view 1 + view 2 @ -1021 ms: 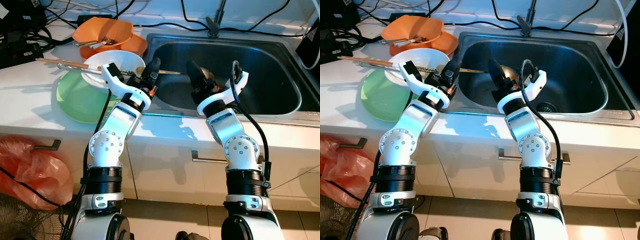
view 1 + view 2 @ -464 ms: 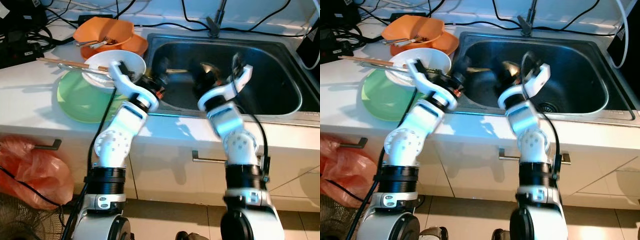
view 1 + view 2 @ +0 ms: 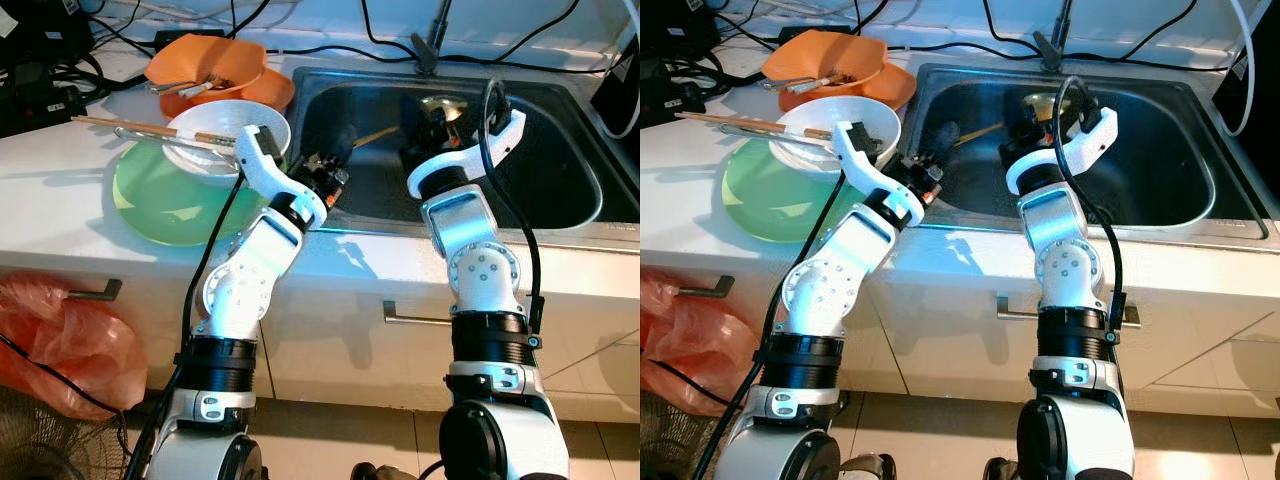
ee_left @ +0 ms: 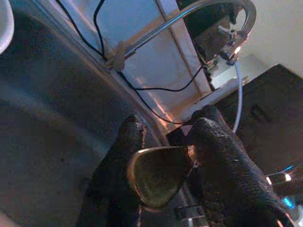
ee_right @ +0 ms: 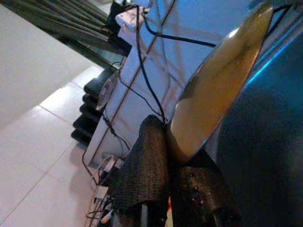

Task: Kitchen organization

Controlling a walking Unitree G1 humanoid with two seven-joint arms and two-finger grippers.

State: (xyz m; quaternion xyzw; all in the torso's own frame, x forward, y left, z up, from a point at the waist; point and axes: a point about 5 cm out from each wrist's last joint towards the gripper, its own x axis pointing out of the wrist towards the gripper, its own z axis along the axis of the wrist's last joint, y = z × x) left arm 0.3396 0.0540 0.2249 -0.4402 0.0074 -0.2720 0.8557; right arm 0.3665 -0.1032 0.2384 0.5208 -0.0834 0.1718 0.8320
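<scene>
My left gripper (image 3: 338, 160) reaches over the left rim of the steel sink (image 3: 560, 150) and is shut on a metal spoon (image 3: 372, 136), whose handle points toward the sink's middle. In the left wrist view the end of the spoon's handle (image 4: 158, 177) sits clamped between the black fingers (image 4: 120, 156). My right gripper (image 3: 436, 118) is deep over the sink near its back wall, shut on the same spoon near its brass-toned head. The right wrist view has that head (image 5: 222, 85) tilted on edge above the fingers (image 5: 147, 165).
On the counter left of the sink lie a green plate (image 3: 160, 195), a white bowl (image 3: 225, 135) with chopsticks (image 3: 130, 125) across it, and orange bowls (image 3: 205, 65) holding forks. The faucet base (image 3: 428, 50) and cables run behind. A red bag (image 3: 60, 340) sits on the floor.
Both arms reached farther over the sink. The right gripper carried the spoon's head end up toward the back wall; the left gripper moved right with the spoon.
</scene>
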